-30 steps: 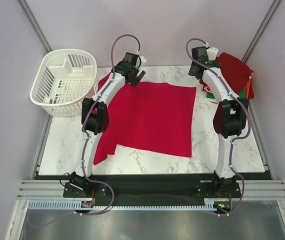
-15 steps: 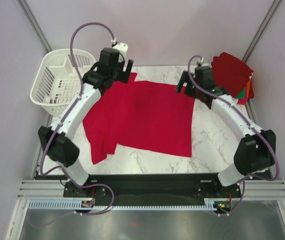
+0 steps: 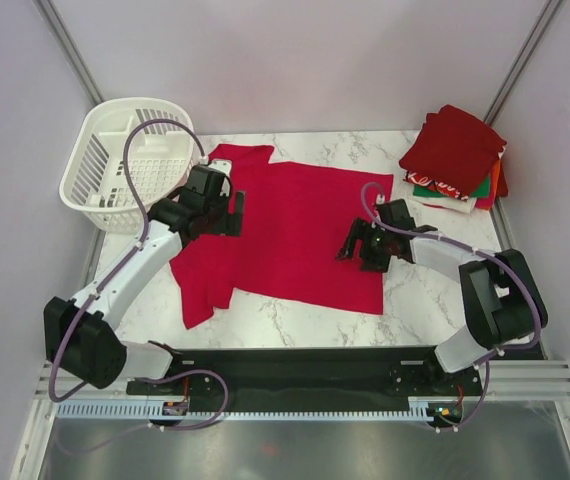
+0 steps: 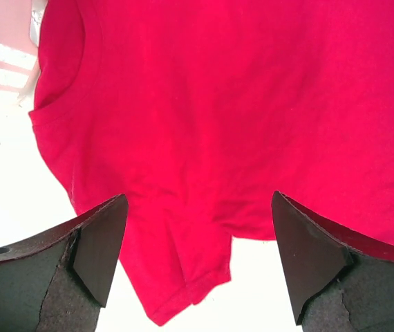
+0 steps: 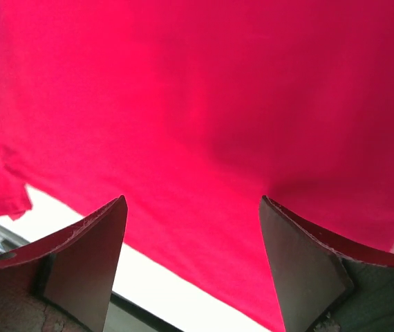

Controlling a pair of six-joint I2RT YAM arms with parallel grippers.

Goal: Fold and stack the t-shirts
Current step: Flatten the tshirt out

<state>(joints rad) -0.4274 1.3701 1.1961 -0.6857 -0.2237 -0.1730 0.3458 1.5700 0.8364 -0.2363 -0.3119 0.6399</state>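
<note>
Spreading over the middle of the marble surface (image 3: 415,300), the bright red t-shirt (image 3: 295,230) is seen laid flat, with one sleeve trailing toward the near-left corner. The left jaws are held apart over the shirt's left side, and the left wrist view shows red cloth beneath them but none gripped. The right jaws are likewise held apart over the shirt's right edge, with cloth below and nothing clamped. The folded t-shirts (image 3: 457,150), dark red on top, are stacked at the far-right corner, well apart from both jaws. A white basket (image 3: 125,165) is set at the far-left corner. Since half a second ago, both jaws have been brought from the shirt's far edge toward its middle, the right ones away from the stack, while the shirt has been left as it lay.
</note>
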